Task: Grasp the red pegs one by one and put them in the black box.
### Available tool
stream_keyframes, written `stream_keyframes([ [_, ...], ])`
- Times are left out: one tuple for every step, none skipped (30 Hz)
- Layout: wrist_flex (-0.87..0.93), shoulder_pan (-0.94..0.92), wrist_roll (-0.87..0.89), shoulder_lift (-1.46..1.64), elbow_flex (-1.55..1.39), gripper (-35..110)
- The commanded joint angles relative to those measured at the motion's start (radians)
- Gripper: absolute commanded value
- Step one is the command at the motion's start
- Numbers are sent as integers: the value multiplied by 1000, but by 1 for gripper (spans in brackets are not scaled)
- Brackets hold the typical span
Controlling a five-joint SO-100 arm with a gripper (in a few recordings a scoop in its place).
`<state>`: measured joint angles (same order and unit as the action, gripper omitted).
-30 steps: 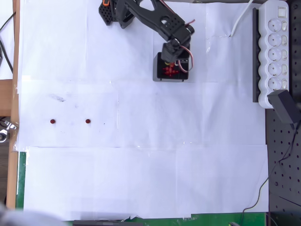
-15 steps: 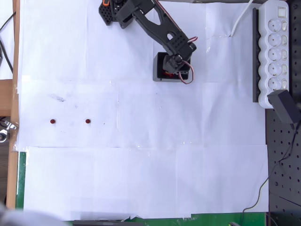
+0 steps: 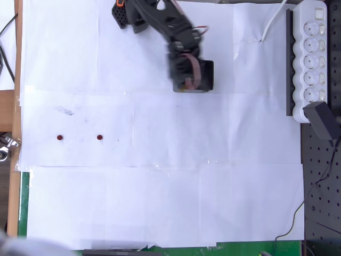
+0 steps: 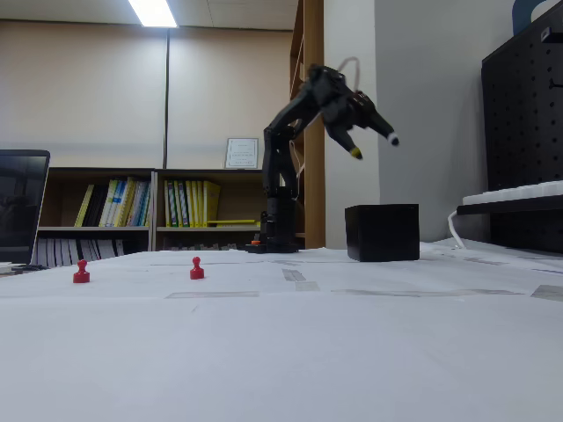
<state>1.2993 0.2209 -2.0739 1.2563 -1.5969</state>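
Two red pegs stand on the white paper at the left, one farther left than the other. The black box sits near the arm's base. My gripper hangs in the air above the box, over its left part in the overhead view, blurred there. In the fixed view its fingers are spread open with nothing between them. The arm hides most of the box's inside.
A white power strip and a black adapter lie along the right edge, beside a black pegboard. The arm's base stands at the top. A laptop sits at the left in the fixed view.
My gripper has lifted out of the black box and swung left over its left side. The two pegs on the paper have not moved.
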Motion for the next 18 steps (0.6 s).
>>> stream_keyframes([
  [-391,-252,236,-41,301,26],
  [-517,-301,288,-25,393,26],
  [-614,-344,331,2,459,26],
  [-695,-380,367,28,511,26],
  [-770,-411,396,43,557,26],
  [-838,-439,413,63,594,26],
  [-893,-460,428,83,617,26],
  [-937,-480,433,106,629,26],
  [-969,-497,433,127,630,26],
  [-994,-511,436,150,630,26],
  [-1026,-522,436,178,630,26],
  [-1068,-529,437,209,632,26],
  [-1120,-537,445,242,637,26],
  [-1187,-543,448,278,644,26],
  [-1253,-548,453,316,649,26],
  [-1298,-551,457,351,649,26],
  [-1339,-552,460,383,644,26],
  [-1376,-552,463,417,637,26],
])
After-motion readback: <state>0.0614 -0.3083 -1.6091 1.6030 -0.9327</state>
